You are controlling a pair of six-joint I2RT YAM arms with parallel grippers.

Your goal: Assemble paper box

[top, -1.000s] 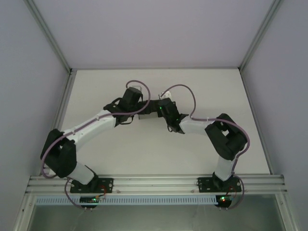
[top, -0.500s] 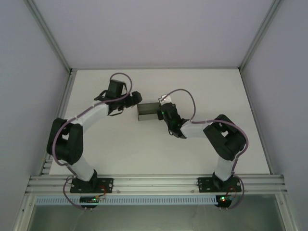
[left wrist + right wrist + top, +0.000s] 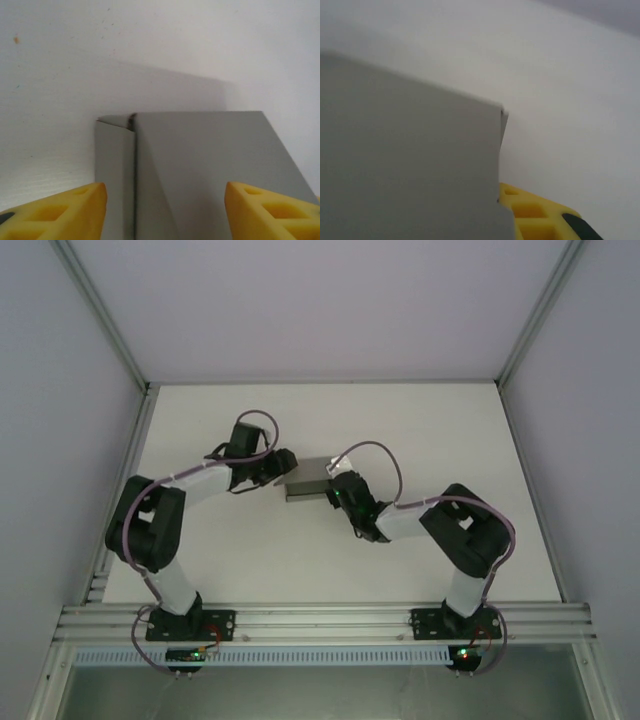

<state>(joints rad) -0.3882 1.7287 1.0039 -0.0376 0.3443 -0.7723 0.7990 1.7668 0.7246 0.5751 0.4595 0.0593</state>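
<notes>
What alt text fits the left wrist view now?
A small grey paper box lies on the white table, framed by the two spread yellow fingertips of the left gripper in the foreground. A folded seam runs down its left side.

Plain grey paper box (image 3: 200, 170), yellow pincer fingers (image 3: 65, 210), white table (image 3: 150, 40)

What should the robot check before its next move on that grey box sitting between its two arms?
1. Shape: the box is folded up: ok.
2. Place: it sits well inside the table edges: ok.
3. The left pincer is open, its fingers lined up on the box end: ok.
4. The right pincer has a grip on the box: cannot tell; one finger sits beside the box wall.
5. The corner flap is tucked flush: cannot tell.
</notes>
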